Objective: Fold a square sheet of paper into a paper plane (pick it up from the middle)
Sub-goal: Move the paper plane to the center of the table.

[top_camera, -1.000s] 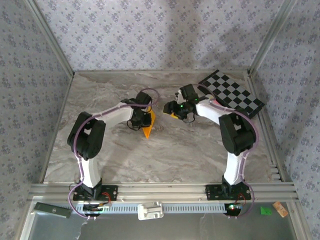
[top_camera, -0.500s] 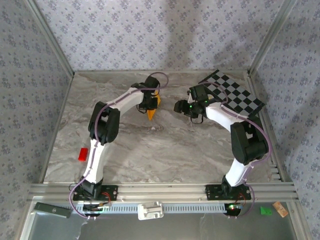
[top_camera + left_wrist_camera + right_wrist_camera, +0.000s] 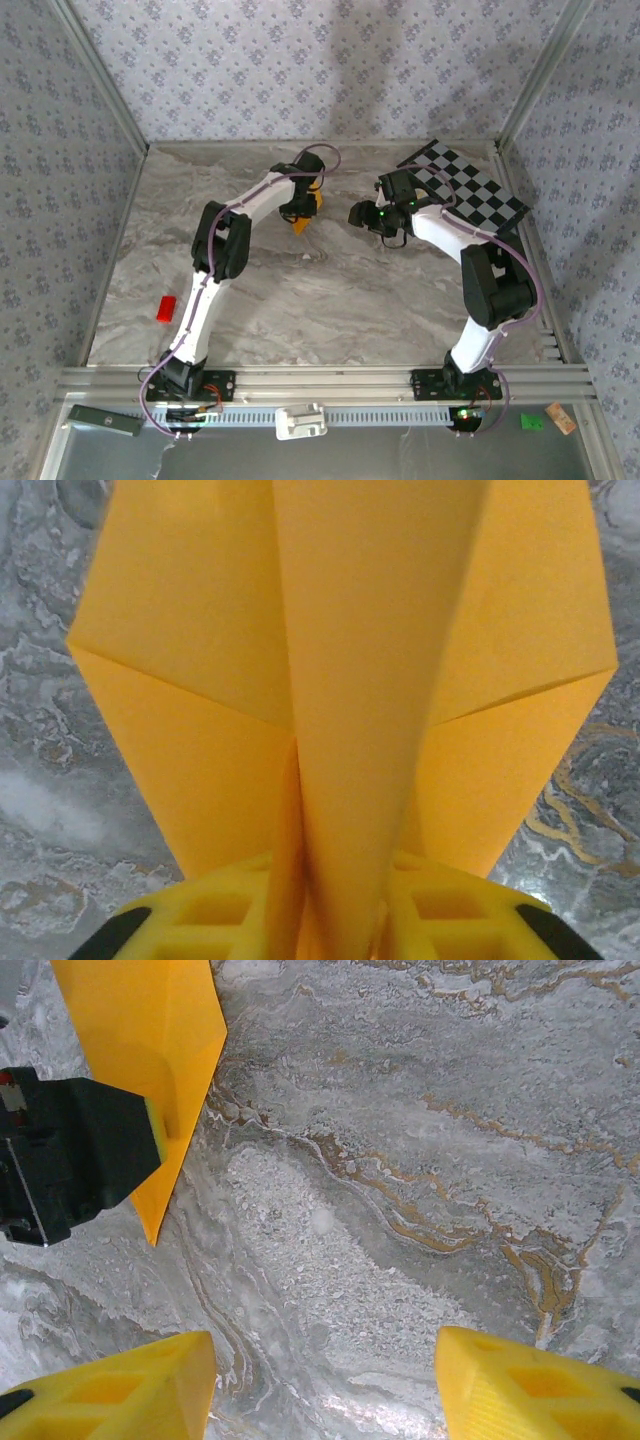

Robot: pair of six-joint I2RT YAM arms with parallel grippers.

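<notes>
**A:** Which step is this?

**B:** The last one, I judge. The paper plane [image 3: 303, 222] already has its shape, a narrow pointed dart with wings folded out from a centre crease. It sits at the far middle of the worktop [image 3: 330, 300], at the left end effector [image 3: 300, 205].

**A:** Is it gripped?

**B:** In the left wrist view the centre fold stands between the two yellow fingers [image 3: 450, 920]. I cannot tell whether they pinch it or have slackened. I also cannot tell whether its nose touches the surface.

**A:** And the other arm?

**B:** The right end effector [image 3: 325, 1360] stands wide and holds nothing, with bare marble between its fingers. It hovers near the plane, just to its right.

**A:** What does the next move call for?

**B:** Probably letting go cleanly. That means parting the fingers fully and lifting straight off, so the thin paper neither drags nor springs open.

**A:** Is anything in the way?

**B:** Mainly the right end effector, which is close to the nose. The checkered board [image 3: 465, 188] lies beyond it at the far right. The red block [image 3: 166, 308] is well apart at the near left.
</notes>
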